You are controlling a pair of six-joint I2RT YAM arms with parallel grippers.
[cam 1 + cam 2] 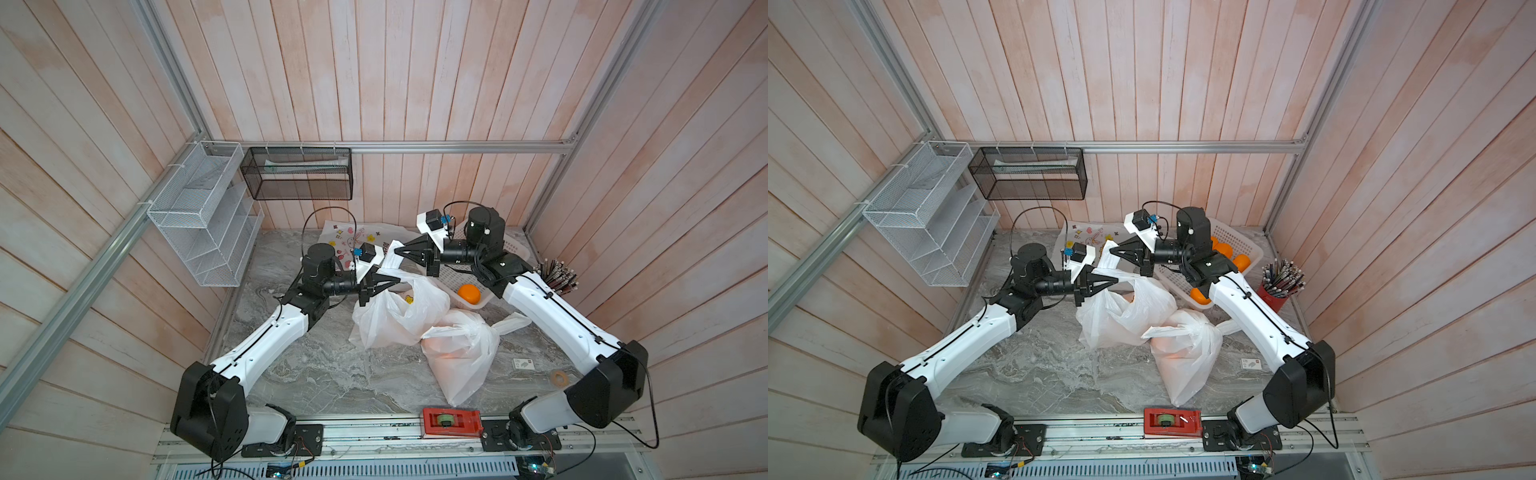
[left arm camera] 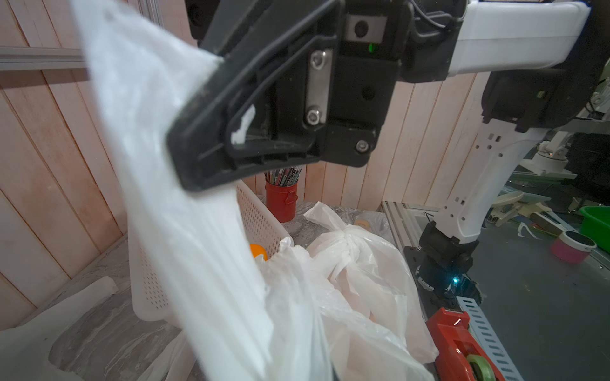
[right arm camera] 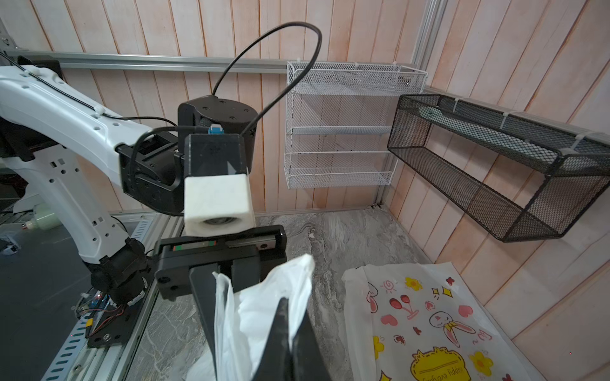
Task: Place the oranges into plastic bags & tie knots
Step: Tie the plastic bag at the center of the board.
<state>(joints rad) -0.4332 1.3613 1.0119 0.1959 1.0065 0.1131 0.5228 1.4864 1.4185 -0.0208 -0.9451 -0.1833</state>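
Note:
A white plastic bag [image 1: 399, 311] stands open mid-table, with orange showing faintly through it. My left gripper [image 1: 394, 283] is shut on one of its handles. Just behind, my right gripper [image 1: 397, 252] is shut on the other handle [image 3: 264, 297], pulled up taut. In the left wrist view, plastic hides my own jaws. A second bag [image 1: 461, 357] lies in front to the right, closed by a knot [image 1: 484, 328]. Loose oranges [image 1: 1223, 249] lie in the white basket [image 1: 513, 249]. A printed bag [image 3: 429, 323] lies flat at the back.
A red pencil cup [image 1: 1273, 296] stands by the right wall. At the front edge sits a red tape dispenser [image 1: 451, 422]. A small card [image 1: 523, 364] and a ring [image 1: 560, 379] lie front right. White [image 1: 203, 216] and black [image 1: 297, 172] wire racks hang on the walls.

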